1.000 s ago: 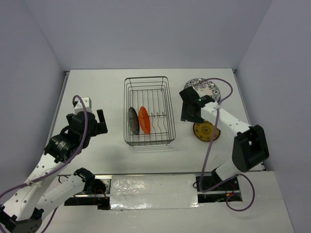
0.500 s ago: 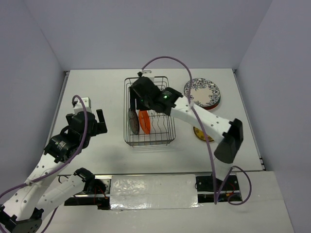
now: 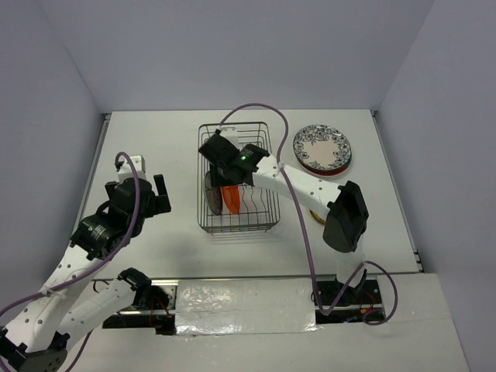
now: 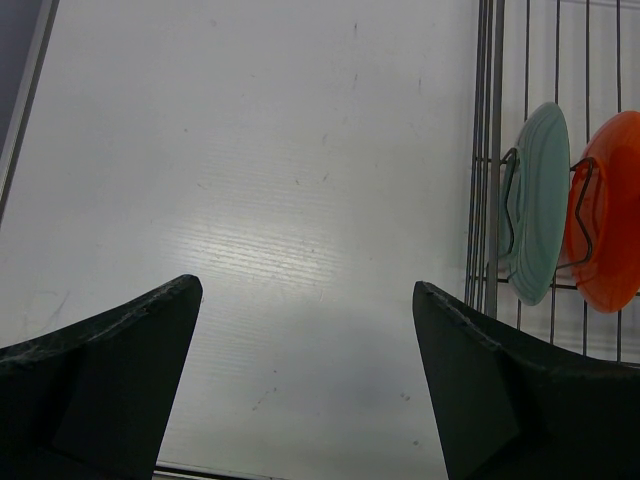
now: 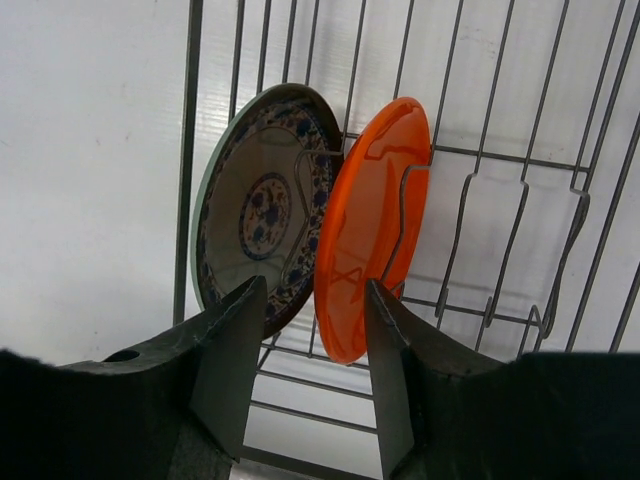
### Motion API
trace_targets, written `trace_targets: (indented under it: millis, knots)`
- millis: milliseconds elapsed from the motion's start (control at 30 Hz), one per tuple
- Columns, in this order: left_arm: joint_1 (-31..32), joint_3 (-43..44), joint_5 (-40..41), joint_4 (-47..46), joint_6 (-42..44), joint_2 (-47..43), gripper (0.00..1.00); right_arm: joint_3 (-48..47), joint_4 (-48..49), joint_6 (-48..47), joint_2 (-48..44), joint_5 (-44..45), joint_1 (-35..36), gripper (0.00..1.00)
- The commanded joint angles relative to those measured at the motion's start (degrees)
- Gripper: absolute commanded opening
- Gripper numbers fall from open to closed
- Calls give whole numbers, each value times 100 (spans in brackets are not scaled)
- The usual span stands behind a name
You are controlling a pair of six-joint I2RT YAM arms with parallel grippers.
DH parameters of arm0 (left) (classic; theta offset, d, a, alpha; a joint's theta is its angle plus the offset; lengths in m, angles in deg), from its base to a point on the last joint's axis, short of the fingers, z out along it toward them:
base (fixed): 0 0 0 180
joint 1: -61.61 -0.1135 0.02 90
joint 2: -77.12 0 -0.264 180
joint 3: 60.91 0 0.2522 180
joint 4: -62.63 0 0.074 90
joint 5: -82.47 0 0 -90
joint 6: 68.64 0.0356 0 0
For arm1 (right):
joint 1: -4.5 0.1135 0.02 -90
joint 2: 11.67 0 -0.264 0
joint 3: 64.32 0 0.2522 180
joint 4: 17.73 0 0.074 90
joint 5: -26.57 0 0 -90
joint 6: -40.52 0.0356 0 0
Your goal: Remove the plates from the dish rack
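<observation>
Standing upright between prongs in the dish rack (image 3: pixel 235 125): orange plate (image 5: pixel 365 220), just beside teal patterned plate (image 5: pixel 262 215). Hovering over both, right gripper (image 5: pixel 310 395), jaws apart. Left of rack, above table (image 4: pixel 250 200), left gripper (image 4: pixel 305 385), jaws wide apart.

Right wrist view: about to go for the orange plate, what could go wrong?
The right gripper is open, and its jaws straddle both the orange plate and the patterned plate standing close beside it. Closing could pinch both or knock the patterned one. A divider prong crosses the orange plate's face, so a finger may snag it.
</observation>
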Motion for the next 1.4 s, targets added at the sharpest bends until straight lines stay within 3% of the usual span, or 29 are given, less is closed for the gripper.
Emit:
trace_targets:
  millis: [0, 233, 467, 533, 700, 733, 767, 1100, 1367]
  knots:
    - [-23, -15, 1, -219, 73, -34, 99, 39, 25, 102, 230, 120, 17, 50]
    - [-23, -24, -7, -237, 82, -61, 100, 205, 305, 190, 371, -144, -89, 48]
    - [-23, -24, -16, -237, 82, -69, 99, 592, 709, 304, 240, -477, -159, 30]
    - [-23, -24, -25, -246, 91, -78, 100, 872, 893, 418, 82, -539, -159, 19]
    - [-23, -24, -25, -237, 91, -60, 99, 1067, 1079, 498, -244, -575, -168, 16]
    - [-23, -32, -16, -237, 82, -60, 99, 1067, 1088, 533, -349, -557, -159, 5]
    - [-23, -24, -34, -246, 91, -60, 99, 1084, 1097, 542, -411, -540, -159, 4]
    - [-23, -24, -25, -237, 82, -43, 100, 593, 658, 437, -1026, -232, -168, 5]
    - [-14, -24, -34, -237, 91, -43, 100, 495, -98, 60, -2238, 654, -317, 5]
